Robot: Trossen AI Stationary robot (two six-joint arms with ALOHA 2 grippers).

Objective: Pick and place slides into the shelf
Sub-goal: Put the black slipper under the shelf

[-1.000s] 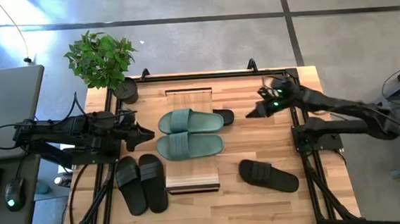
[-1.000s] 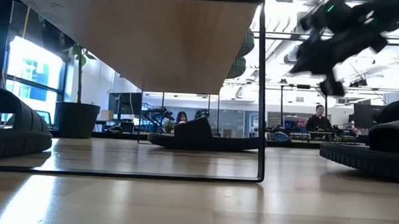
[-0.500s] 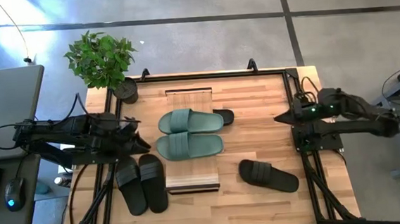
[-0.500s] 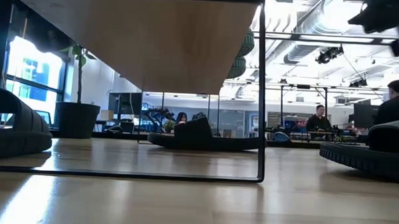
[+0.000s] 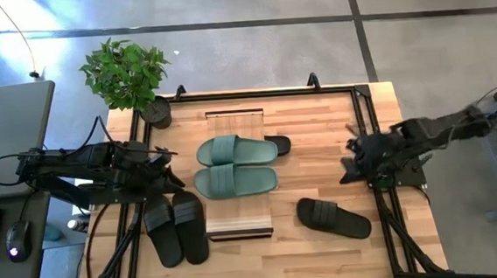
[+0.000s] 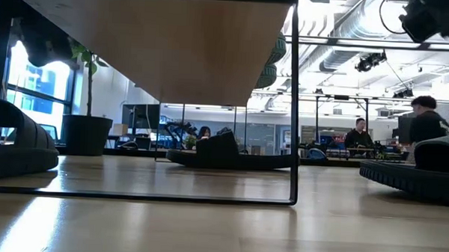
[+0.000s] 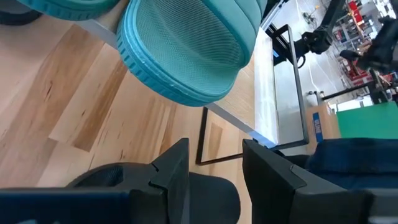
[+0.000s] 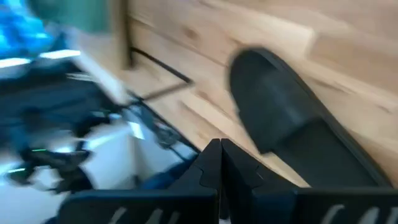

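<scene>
Two sage green slides [image 5: 235,165] lie side by side on top of the shelf [image 5: 241,225], a narrow light-wood rack standing in the middle of the counter [image 5: 318,125]. A black slide [image 5: 277,144] pokes out from under the shelf on its right side, just beside the upper green slide; in the low view it shows beneath the plank, resting on the counter. A pair of black slides [image 5: 175,227] lies side by side on the counter just left of the shelf, and a single black slide [image 5: 334,218] lies alone toward the right front of the counter, well apart from the shelf.

The left gripper [image 5: 172,182] hangs just above the toe end of the left-hand black pair, near the shelf's left edge. In the left wrist view its jaws stand apart with nothing between them, above the dark strap of a black slide, with a green slide's toe end overhanging the shelf edge ahead.

The right gripper [image 5: 349,170] sits near the right edge of the counter, between the lone black slide and the arm's base. In the right wrist view its jaws are closed together, empty, with the lone black slide beyond them.

A potted plant [image 5: 127,75] stands at the counter's far left corner.
</scene>
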